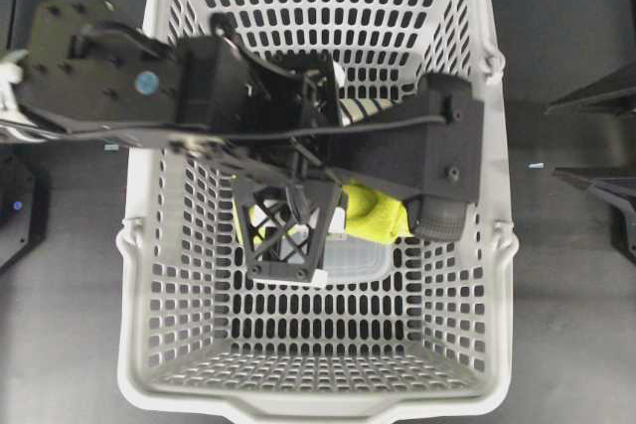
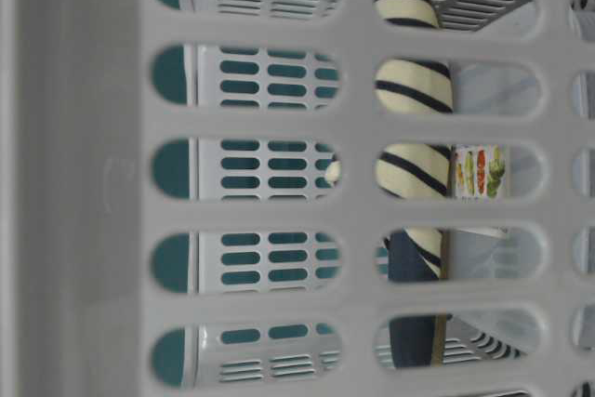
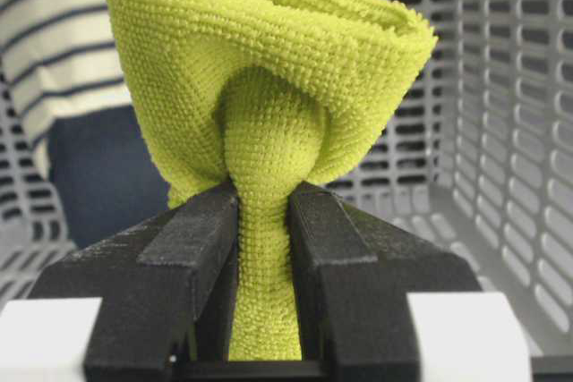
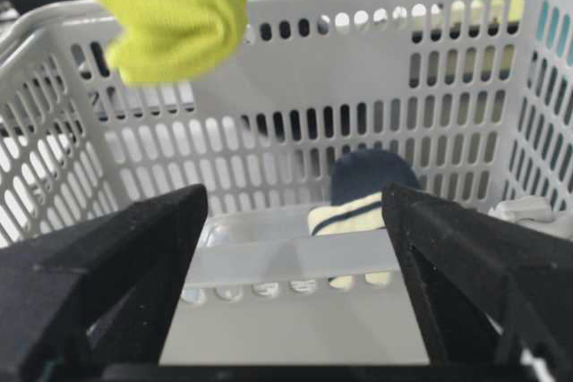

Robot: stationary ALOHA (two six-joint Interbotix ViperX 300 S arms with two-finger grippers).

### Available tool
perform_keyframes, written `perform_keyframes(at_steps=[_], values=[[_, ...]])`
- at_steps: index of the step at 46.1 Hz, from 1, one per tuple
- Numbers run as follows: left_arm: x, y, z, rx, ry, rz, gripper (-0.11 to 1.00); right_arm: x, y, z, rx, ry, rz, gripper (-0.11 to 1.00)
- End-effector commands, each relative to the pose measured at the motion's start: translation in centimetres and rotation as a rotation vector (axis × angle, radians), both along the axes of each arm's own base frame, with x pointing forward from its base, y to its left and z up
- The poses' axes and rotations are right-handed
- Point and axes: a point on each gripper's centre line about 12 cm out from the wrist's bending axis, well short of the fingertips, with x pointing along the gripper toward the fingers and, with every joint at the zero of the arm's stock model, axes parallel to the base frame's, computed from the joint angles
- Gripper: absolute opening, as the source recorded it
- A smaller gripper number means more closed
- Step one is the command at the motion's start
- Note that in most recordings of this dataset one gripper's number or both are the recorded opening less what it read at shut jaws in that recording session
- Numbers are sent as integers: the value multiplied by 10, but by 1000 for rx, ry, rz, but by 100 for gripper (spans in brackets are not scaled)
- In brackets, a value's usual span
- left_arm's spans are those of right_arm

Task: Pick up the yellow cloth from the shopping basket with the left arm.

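Yellow cloth pinched between left gripper jaws, hanging above basket floor | grasp done; remaining: clear rim | right gripper wide, empty

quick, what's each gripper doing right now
Left gripper: closed on the small yellow-green terry cloth, pinching a fold of it.
Right gripper: open, holding nothing, facing the light grey slotted plastic basket.
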Motion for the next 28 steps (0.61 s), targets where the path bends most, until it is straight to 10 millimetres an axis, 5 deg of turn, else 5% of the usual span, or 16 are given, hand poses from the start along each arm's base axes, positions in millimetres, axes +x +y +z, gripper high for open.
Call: perform_keyframes(at_steps=[1,9,28], values=[[-16,8,12,-1,-20,22,14,1,0,2,3,-8,-2,75],[-32,13,13,-2,-31,27,14,1,0,2,3,-9,-2,75],[-31,11,12,5,-45,5,14,0,-2,-1,3,1,-13,75]])
